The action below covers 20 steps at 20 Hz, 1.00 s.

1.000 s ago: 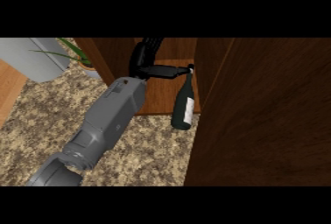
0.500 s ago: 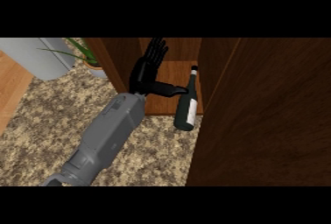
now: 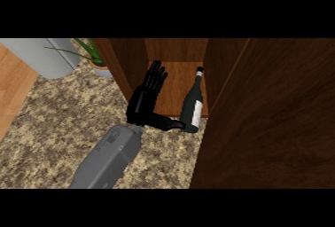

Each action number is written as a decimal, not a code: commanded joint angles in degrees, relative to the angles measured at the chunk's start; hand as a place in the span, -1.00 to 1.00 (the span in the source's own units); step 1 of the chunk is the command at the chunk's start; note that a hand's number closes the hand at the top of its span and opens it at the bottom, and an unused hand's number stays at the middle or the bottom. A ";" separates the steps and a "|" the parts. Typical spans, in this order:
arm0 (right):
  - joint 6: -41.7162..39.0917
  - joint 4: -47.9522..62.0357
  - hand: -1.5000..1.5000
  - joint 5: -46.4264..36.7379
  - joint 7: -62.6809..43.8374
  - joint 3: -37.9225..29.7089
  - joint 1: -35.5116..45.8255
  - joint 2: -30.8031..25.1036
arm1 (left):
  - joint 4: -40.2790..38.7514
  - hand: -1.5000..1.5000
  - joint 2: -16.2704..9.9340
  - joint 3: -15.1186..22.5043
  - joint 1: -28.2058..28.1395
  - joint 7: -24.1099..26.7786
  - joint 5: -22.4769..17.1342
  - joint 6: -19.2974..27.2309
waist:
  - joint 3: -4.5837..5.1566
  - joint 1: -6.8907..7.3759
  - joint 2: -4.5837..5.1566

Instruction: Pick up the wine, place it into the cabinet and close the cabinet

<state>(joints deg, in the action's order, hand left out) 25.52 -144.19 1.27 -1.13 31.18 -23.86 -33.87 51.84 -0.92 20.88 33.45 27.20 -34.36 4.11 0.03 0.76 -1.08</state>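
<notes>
A speckled beige-and-brown granite counter top (image 3: pixel 59 133) fills the lower left of the head view, and at its far left edge a strip of light orange wooden floor (image 3: pixel 12 88) shows. Behind the counter stands a pale grey rounded appliance or bin (image 3: pixel 42 55), and just beside it a green leafy plant in a pale pot (image 3: pixel 91 55), its thin leaves reaching over the grey thing. The dark brown wooden cabinet (image 3: pixel 131 66) rises at the counter's far side; between its side walls a lighter brown wooden shelf floor (image 3: pixel 173 88) shows. A large dark wooden cabinet door (image 3: pixel 268 119) takes up the whole right side of the view, standing open with its edge just beside the shelf opening. The dark green glass wine bottle with a white label (image 3: pixel 193 104) sits at the right side of the shelf, close to the door's edge, its neck pointing deeper into the cabinet and its base at the shelf's front lip. One grey forearm (image 3: pixel 108 157) comes up from the lower edge, ending in a black hand (image 3: pixel 145 99) with fingers straight and spread, pointing into the cabinet. Its thumb (image 3: pixel 167 124) sticks out sideways toward the bottle's base and appears to touch it, without curling round. Nothing is held.
</notes>
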 commanded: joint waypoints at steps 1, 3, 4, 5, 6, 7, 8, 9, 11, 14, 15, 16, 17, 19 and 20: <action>0.48 -13.18 -1.00 1.61 -5.86 -0.24 -3.29 -1.85 | 11.02 -1.00 -1.27 3.25 -8.66 -2.57 0.75 1.81 | 0.00 0.28 0.04; 0.32 -13.39 -1.00 1.55 -5.30 0.03 -4.01 -2.46 | 14.39 -1.00 -2.72 3.20 -13.78 -1.97 -0.08 0.91 | 0.00 -0.11 0.22; 0.35 -13.41 -1.00 0.85 -4.83 -0.04 -4.75 -3.10 | 18.62 -1.00 -4.42 3.94 -15.59 -4.24 -0.12 1.53 | -0.02 0.05 0.02; 1.26 -12.28 -1.00 -2.31 -5.81 3.48 -2.01 -1.40 | 19.19 -1.00 -3.32 4.31 -17.48 -1.82 0.60 2.03 | 0.07 -0.03 0.37; -0.09 -12.74 -1.00 3.34 -4.73 -3.15 -3.90 -3.83 | 24.06 -1.00 -5.27 4.78 -19.20 -5.57 -0.50 1.98 | -0.06 -0.01 0.27; -0.83 -12.48 -1.00 1.72 -4.62 -0.94 -3.22 -3.55 | 22.30 -1.00 -4.61 5.47 -21.26 -2.25 0.50 0.25 | -0.01 -0.60 0.60; 0.84 -12.96 -1.00 -0.56 -7.13 0.29 -1.79 -2.68 | 25.53 -1.00 -5.49 4.37 -21.93 -3.15 -0.05 1.67 | 0.04 -0.34 0.60; -1.24 -13.98 -1.00 0.82 -5.83 -1.25 -3.97 -5.18 | 26.01 -1.00 -4.34 5.20 -22.38 -3.16 0.62 2.47 | -0.01 -0.95 0.62; -2.42 -12.03 -1.00 0.40 -5.30 0.78 -2.25 -4.98 | 29.38 -1.00 -10.01 1.43 -24.87 -4.46 -3.13 -2.38 | 0.03 -0.62 0.64; -5.37 -12.61 -1.00 1.96 -5.68 0.03 -2.06 -7.43 | 31.22 -1.00 -10.99 2.42 -29.54 -3.79 -3.10 -3.95 | 0.02 -0.78 0.71; -5.43 -10.17 -1.00 1.60 -3.23 2.00 -1.87 -5.73 | 36.16 -1.00 -12.56 1.49 -29.22 -5.77 -2.81 -1.80 | -0.03 -0.57 0.61; -6.64 -11.84 -1.00 1.76 -2.77 3.33 -2.87 -6.73 | 32.58 -1.00 -12.51 0.84 -29.74 -3.08 -3.08 -4.69 | 0.01 -1.12 0.67; -7.72 -12.61 -1.00 5.93 -3.79 0.72 -2.20 -7.61 | 32.90 -1.00 -13.21 1.40 -32.85 -1.40 -2.51 -5.35 | 0.00 -0.67 0.75; -9.72 -13.02 -1.00 5.91 -3.82 3.36 -2.54 -8.31 | 35.72 -1.00 -13.80 -0.85 -30.51 -3.69 -3.60 -3.49 | 0.00 -0.82 0.66; -11.43 -11.99 -1.00 3.96 -2.98 6.06 -2.96 -9.40 | 31.39 -1.00 -15.18 -1.45 -32.41 0.45 -2.34 -6.78 | 0.08 -1.18 0.73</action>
<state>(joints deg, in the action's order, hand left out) 17.80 -144.21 1.43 0.18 32.88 -23.41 -40.31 84.12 -13.33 21.61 3.62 24.71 -36.81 0.30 0.03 -0.10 -0.41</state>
